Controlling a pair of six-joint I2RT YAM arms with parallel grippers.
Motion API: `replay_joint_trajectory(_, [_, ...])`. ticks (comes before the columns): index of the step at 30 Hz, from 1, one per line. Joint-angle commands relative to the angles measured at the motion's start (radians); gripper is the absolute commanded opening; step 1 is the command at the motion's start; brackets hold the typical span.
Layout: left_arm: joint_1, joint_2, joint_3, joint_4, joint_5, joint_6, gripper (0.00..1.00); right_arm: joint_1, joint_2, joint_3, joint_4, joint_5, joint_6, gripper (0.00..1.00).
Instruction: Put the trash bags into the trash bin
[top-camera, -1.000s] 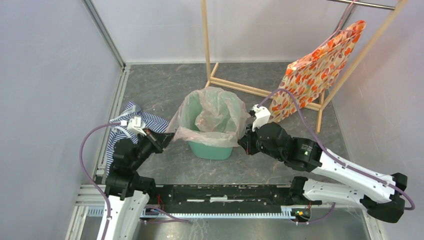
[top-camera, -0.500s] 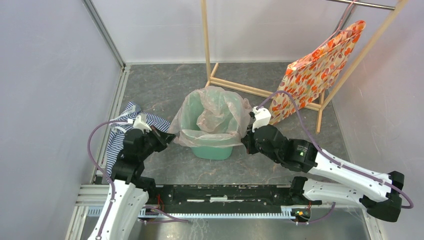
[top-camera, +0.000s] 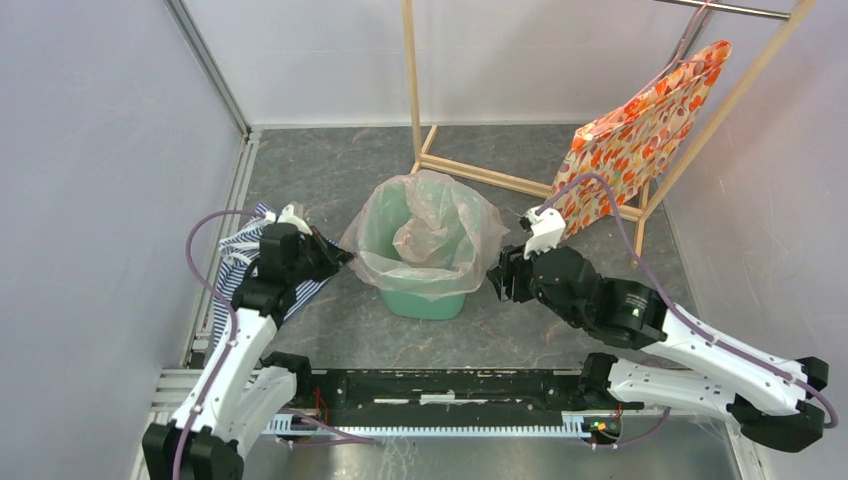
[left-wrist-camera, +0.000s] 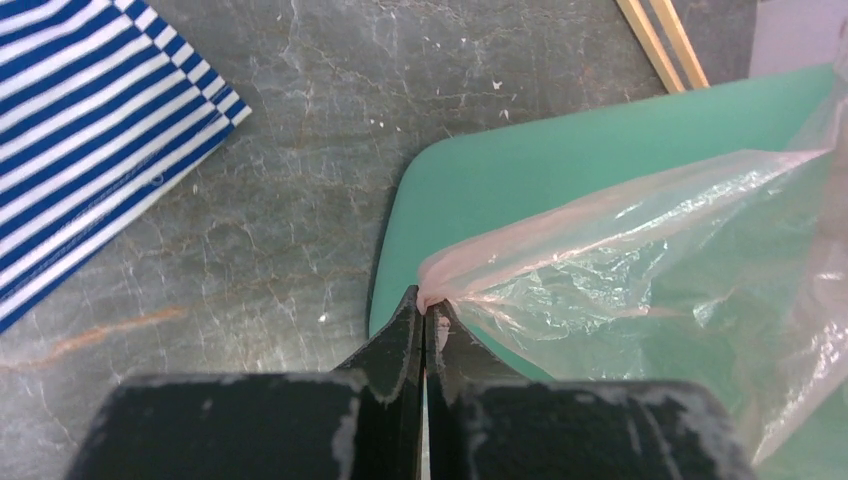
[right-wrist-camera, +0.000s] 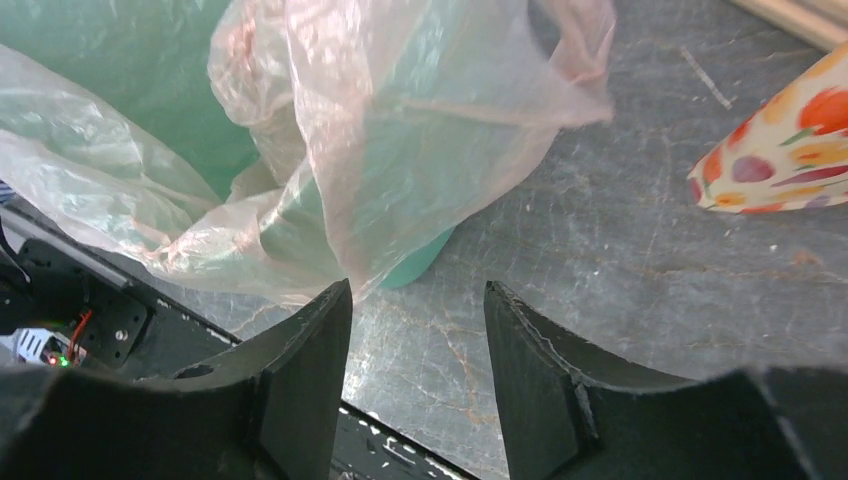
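Observation:
The mint-green trash bin (top-camera: 425, 298) stands mid-table, lined by the pale-pink translucent trash bag (top-camera: 428, 232), whose rim folds over the bin's edge. My left gripper (top-camera: 340, 257) is shut on the bag's left edge; in the left wrist view the pinched film (left-wrist-camera: 560, 250) stretches from the gripper (left-wrist-camera: 427, 303) over the bin's rim (left-wrist-camera: 560, 165). My right gripper (top-camera: 497, 277) is open just right of the bin, nothing between its fingers. In the right wrist view the bag (right-wrist-camera: 390, 130) hangs loose ahead of the gripper (right-wrist-camera: 417, 292), over the bin (right-wrist-camera: 130, 60).
A blue-white striped cloth (top-camera: 232, 268) lies under the left arm, seen too in the left wrist view (left-wrist-camera: 90, 120). A wooden rack (top-camera: 480, 172) stands behind the bin, with an orange floral bag (top-camera: 630, 140) hanging at its right. Walls close in on both sides.
My right gripper has let go of the bag's right edge, opened and drawn back slightly right. The left arm has moved down and outward, still pinching the bag's left edge.

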Motion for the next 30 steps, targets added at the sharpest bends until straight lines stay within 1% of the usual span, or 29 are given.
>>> replay_joint_trajectory(1, [0.006,0.112,0.088,0.093,-0.017,0.092,0.02,-0.015,-0.003,0.101,-0.060,0.093,-0.019,0.59])
replay_joint_trajectory(3, [0.005,0.168,0.120,0.104,-0.014,0.111,0.02,-0.038,0.004,0.121,-0.088,0.112,-0.016,0.61])
replay_joint_trajectory(5, [0.006,0.218,0.153,0.123,-0.006,0.127,0.02,-0.094,0.003,0.124,-0.079,0.089,-0.029,0.62])
replay_joint_trajectory(9, [0.005,0.312,0.200,0.154,0.011,0.147,0.02,-0.243,0.021,0.109,-0.030,-0.070,-0.057,0.62])
replay_joint_trajectory(12, [0.006,0.388,0.243,0.162,0.035,0.161,0.02,-0.339,0.022,0.066,0.029,-0.204,-0.054,0.63])
replay_joint_trajectory(18, [0.005,0.463,0.298,0.165,0.068,0.176,0.02,-0.477,-0.020,-0.052,0.143,-0.415,0.006,0.67])
replay_joint_trajectory(23, [0.005,0.475,0.303,0.163,0.075,0.182,0.02,-0.551,-0.063,-0.182,0.246,-0.534,0.067,0.67])
replay_joint_trajectory(27, [0.006,0.476,0.304,0.162,0.079,0.185,0.02,-0.588,-0.082,-0.297,0.391,-0.642,0.126,0.68])
replay_joint_trajectory(30, [0.005,0.476,0.303,0.164,0.086,0.181,0.02,-0.598,-0.076,-0.354,0.491,-0.673,0.176,0.68])
